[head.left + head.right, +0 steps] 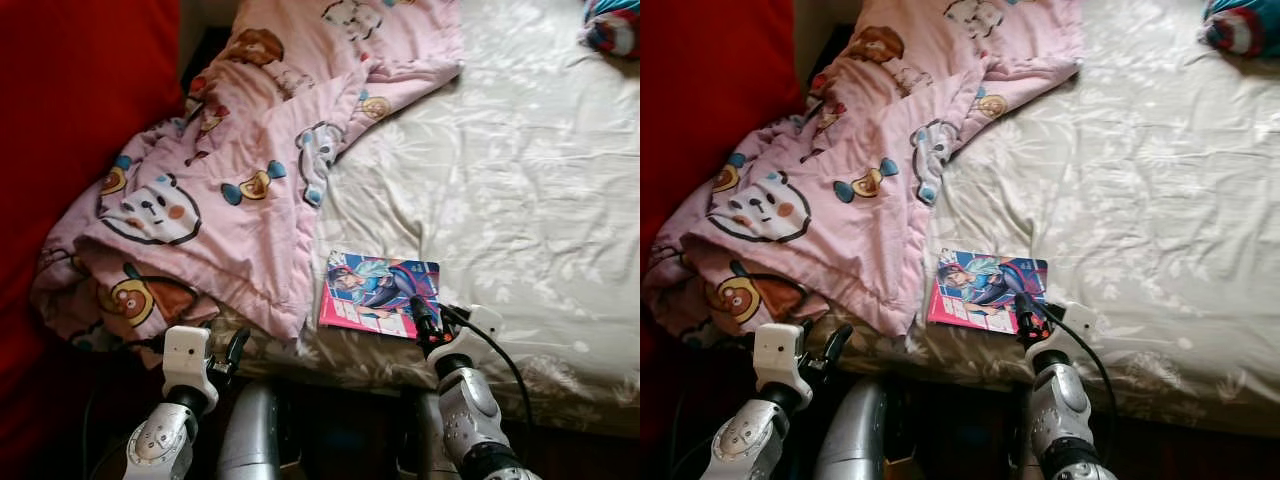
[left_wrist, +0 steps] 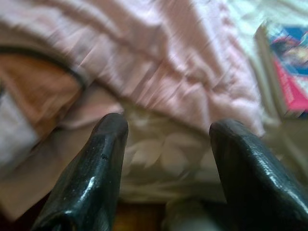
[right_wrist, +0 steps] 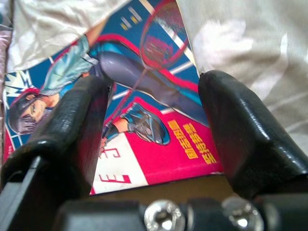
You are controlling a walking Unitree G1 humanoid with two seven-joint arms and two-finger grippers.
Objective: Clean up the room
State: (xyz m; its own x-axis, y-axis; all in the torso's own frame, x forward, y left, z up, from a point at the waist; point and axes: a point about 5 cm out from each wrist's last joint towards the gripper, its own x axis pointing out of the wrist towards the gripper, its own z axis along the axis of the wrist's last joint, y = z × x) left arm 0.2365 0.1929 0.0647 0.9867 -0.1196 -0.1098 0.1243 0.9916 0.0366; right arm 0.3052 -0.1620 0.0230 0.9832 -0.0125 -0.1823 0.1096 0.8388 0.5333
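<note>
Glossy pink-and-blue comic book [image 1: 378, 293] lies flat near the front edge of the bed with the cream floral sheet [image 1: 520, 200], just beside the hem of the rumpled pink cartoon-print quilt [image 1: 230, 190]. Right gripper [image 3: 153, 120] sits at the book's near edge, fingers spread over the cover, not pinching it. Left gripper [image 2: 166, 144] is spread too, at the bed's front edge below the quilt. Striped bundle [image 1: 612, 28] at the far right corner.

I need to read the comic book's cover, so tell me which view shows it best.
The right wrist view: the comic book lies close up between the open right gripper fingers, its cover art sharp. Both eye views show it whole but small on the bed sheet; the left wrist view catches a blurred corner.
</note>
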